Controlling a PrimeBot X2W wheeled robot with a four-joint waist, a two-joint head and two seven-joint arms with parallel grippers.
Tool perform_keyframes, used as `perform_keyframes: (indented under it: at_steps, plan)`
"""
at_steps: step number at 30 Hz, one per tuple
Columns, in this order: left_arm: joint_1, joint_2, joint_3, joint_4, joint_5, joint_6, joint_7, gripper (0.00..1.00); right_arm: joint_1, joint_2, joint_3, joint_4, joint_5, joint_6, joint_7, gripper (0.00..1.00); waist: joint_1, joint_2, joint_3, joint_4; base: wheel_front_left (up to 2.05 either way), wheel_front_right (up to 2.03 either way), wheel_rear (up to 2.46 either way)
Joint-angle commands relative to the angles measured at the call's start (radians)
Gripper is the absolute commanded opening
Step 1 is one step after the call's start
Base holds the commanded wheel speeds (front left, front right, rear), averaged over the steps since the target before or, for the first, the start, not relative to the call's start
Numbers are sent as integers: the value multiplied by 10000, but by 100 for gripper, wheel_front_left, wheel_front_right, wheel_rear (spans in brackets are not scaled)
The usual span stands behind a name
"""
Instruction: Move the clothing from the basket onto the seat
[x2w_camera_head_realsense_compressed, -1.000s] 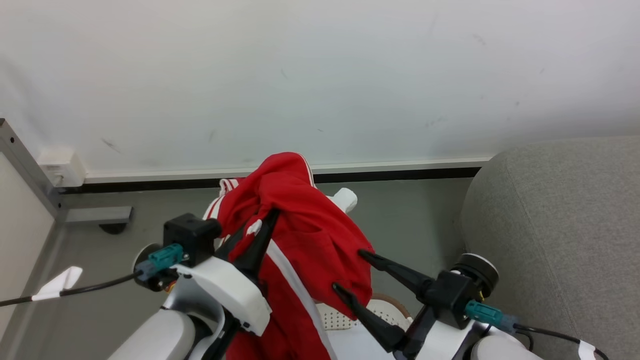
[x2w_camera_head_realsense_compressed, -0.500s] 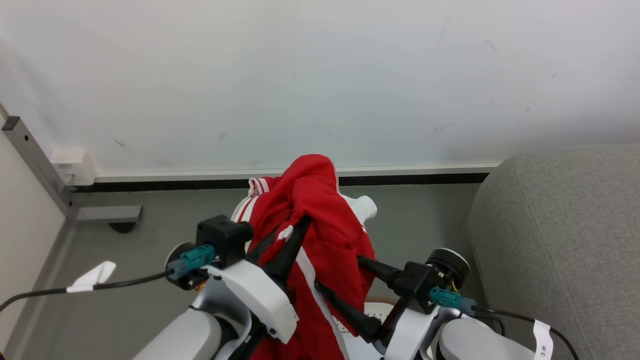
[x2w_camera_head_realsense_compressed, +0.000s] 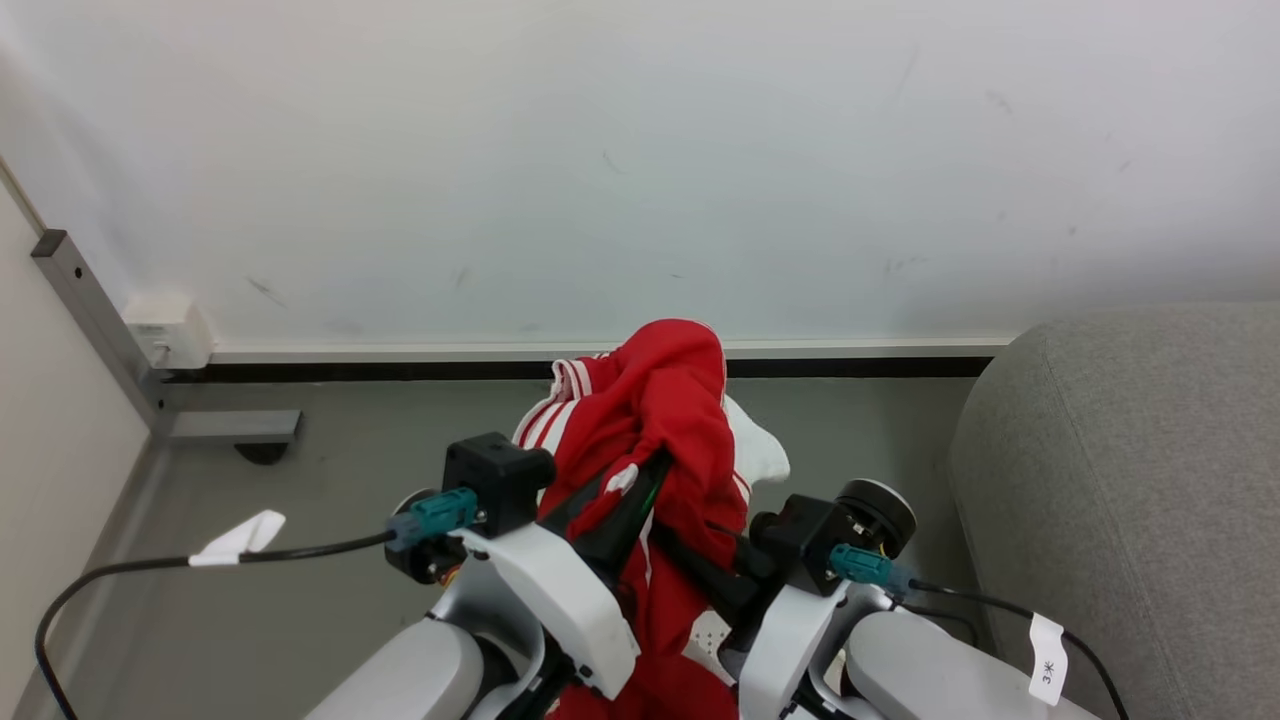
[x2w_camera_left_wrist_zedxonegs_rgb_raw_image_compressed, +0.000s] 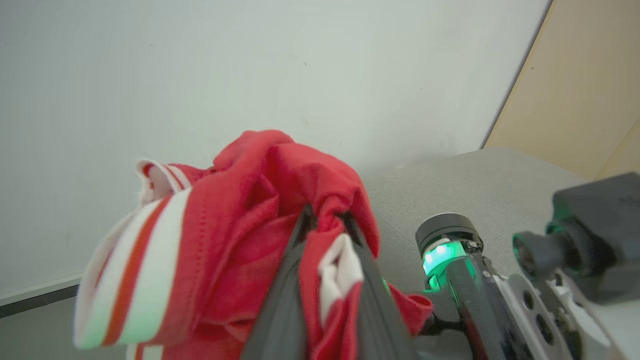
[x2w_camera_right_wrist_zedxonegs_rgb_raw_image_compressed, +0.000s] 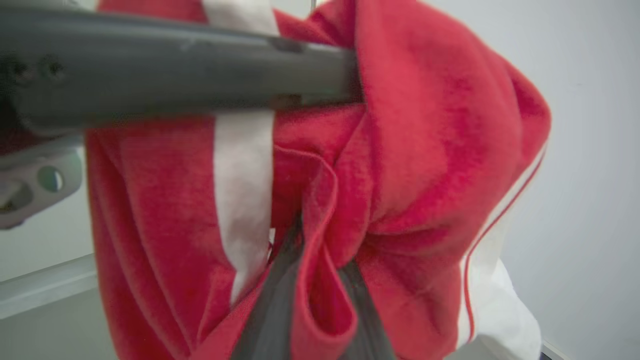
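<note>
Head view: red clothing (x2w_camera_head_realsense_compressed: 660, 400) bunched up between both grippers
Soft, light and floppy, I judge; left gripper (x2w_camera_left_wrist_zedxonegs_rgb_raw_image_compressed: 325, 222) clamps a white-trimmed fold; right gripper (x2w_camera_right_wrist_zedxonegs_rgb_raw_image_compressed: 305, 237) pinches another; loose ends may snag.

Head view: the clothing (x2w_camera_head_realsense_compressed: 655, 410) is draping over the fingertips of the left gripper (x2w_camera_head_realsense_compressed: 650, 472) and the right gripper (x2w_camera_head_realsense_compressed: 695, 555), hiding where each pair of tips is ending. The bottom edge is cutting off the garment's lower part. The basket (x2w_camera_head_realsense_compressed: 708, 632) is appearing as a small perforated patch between the arms, the rest lying behind cloth and arms. The right and bottom edges are cropping the seat (x2w_camera_head_realsense_compressed: 1140, 480). Left wrist view: red folds are swallowing the finger ends, and the bottom edge is cutting the hanging cloth. Right wrist view: the cloth and a dark bar (x2w_camera_right_wrist_zedxonegs_rgb_raw_image_compressed: 175, 95) crossing the top are blurring at close range; the finger ends are vanishing into a fold.
</note>
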Motion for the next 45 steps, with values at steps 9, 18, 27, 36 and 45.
perform_keyframes:
  at_steps: [9, 18, 27, 36, 45]
  plan:
    - [12, 122, 86, 235, -17, 86, -164, 2, 154, -222, -443, -405, 375, -21, -39, 0, 0, -1, 38, -48, 0, 0, 0]
    - [98, 163, 143, 451, 156, 205, -576, 100, 414, -638, -1238, -890, 826, -21, -41, 0, 0, -1, 126, -159, 0, 0, 0]
    - [112, 132, 135, 582, 145, 242, -721, 100, 480, -1009, -1816, -1094, 673, -21, -41, 0, 0, -1, 190, -253, 0, 0, 0]
    - [125, 216, 121, 611, 191, 288, -842, 100, 506, -1242, -2355, -1275, 445, -21, -42, 0, 0, -1, 229, -499, 0, 0, 0]
    - [202, 323, -5, 556, 333, 295, -946, 100, 503, -1634, -3234, -1443, 112, -21, -40, 0, 0, -1, 369, -1219, 0, 0, 0]
